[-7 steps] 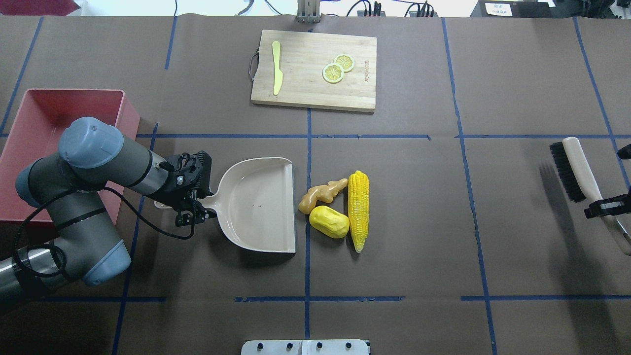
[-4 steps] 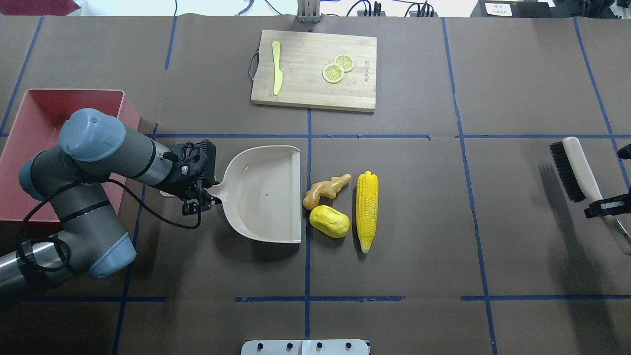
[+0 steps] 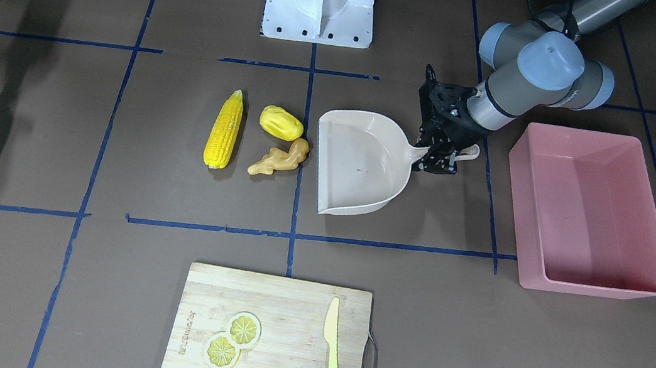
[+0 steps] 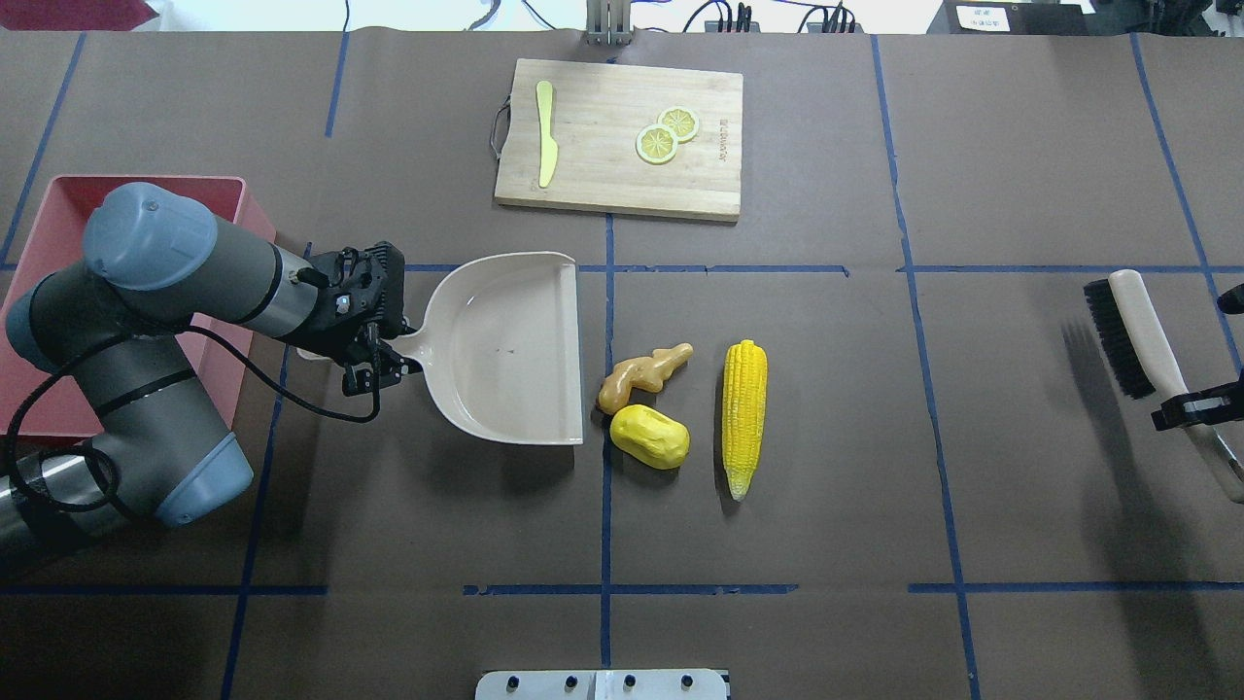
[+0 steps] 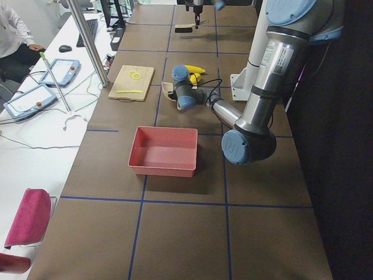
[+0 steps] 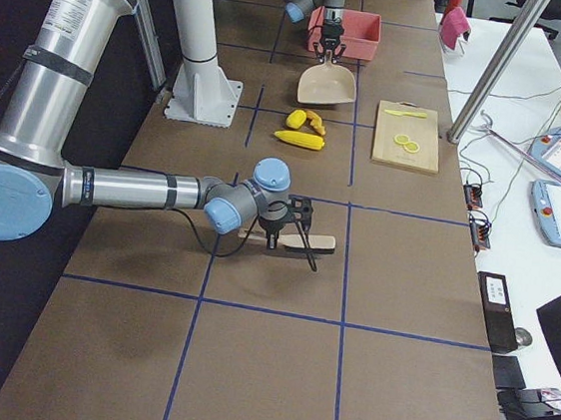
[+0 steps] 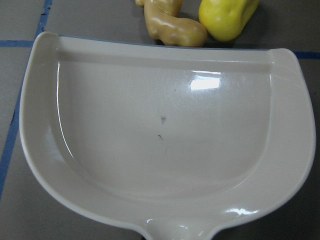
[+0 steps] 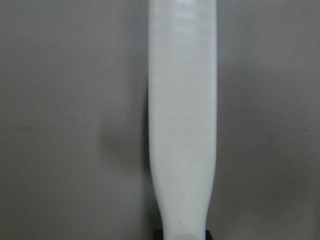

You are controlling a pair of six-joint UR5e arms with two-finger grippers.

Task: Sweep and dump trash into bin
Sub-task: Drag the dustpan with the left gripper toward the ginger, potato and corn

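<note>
Left hand (image 4: 387,362) clamps dustpan (image 4: 505,350), right hand (image 4: 1188,408) clamps brush (image 4: 1132,331); lip should sit flat beside ginger root (image 4: 641,374).

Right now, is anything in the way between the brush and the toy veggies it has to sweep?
Nothing visible. Only bare table lies between the brush and the corn cob. Past it, the ginger root and yellow oval vegetable lie close by the open edge of the dustpan.

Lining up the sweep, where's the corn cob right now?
Overhead view: the corn cob lies just right of centre, apart from the ginger root and yellow oval vegetable on its left.
</note>
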